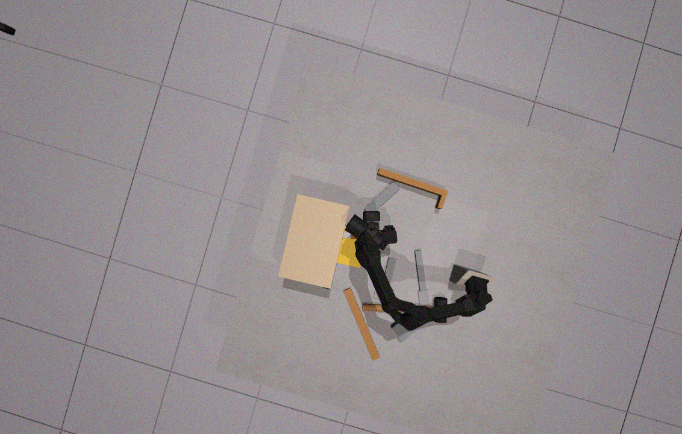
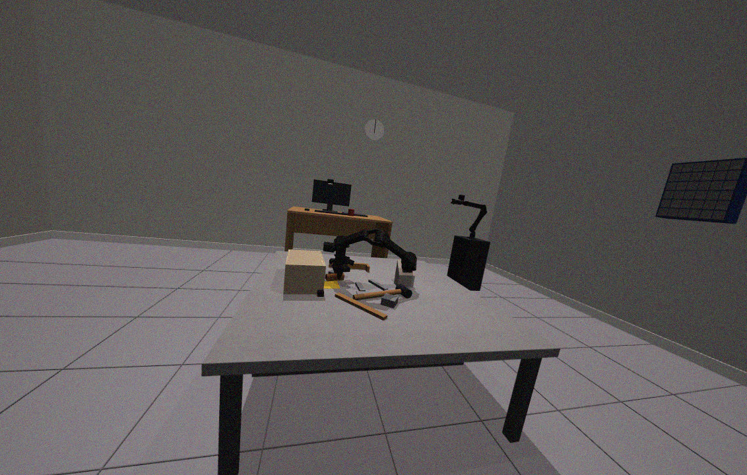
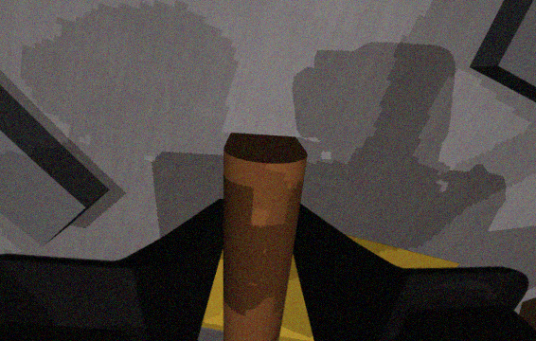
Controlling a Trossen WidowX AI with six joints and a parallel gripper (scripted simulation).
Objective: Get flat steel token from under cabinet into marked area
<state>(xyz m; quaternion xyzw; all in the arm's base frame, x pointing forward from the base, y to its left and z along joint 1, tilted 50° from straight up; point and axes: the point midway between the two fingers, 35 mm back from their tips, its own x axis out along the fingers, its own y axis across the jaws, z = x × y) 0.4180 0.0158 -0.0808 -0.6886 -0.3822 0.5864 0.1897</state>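
Observation:
My gripper (image 3: 259, 208) (image 2: 339, 275) is shut on the wooden handle (image 3: 263, 189) (image 2: 330, 277) of a tool, low before the cabinet (image 1: 314, 242) (image 2: 305, 274). In the overhead view the arm hides the fingers. The handle's free end points away from the cabinet. The tool's far part is not visible. The yellow marked area (image 1: 348, 253) (image 2: 330, 284) (image 3: 405, 253) lies against the cabinet's front, partly under the arm and showing around the handle in the wrist view. The steel token is not visible in any view.
A grey bar (image 1: 382, 196) (image 3: 31, 137) and an L-shaped wooden stick (image 1: 411, 181) lie on one side. A straight stick (image 1: 362, 323) (image 2: 361, 307), a hammer (image 2: 376, 293) and a grey block (image 2: 389, 301) lie on the other. Flat-headed grey tools (image 1: 420, 272) (image 1: 390, 267) lie near the arm.

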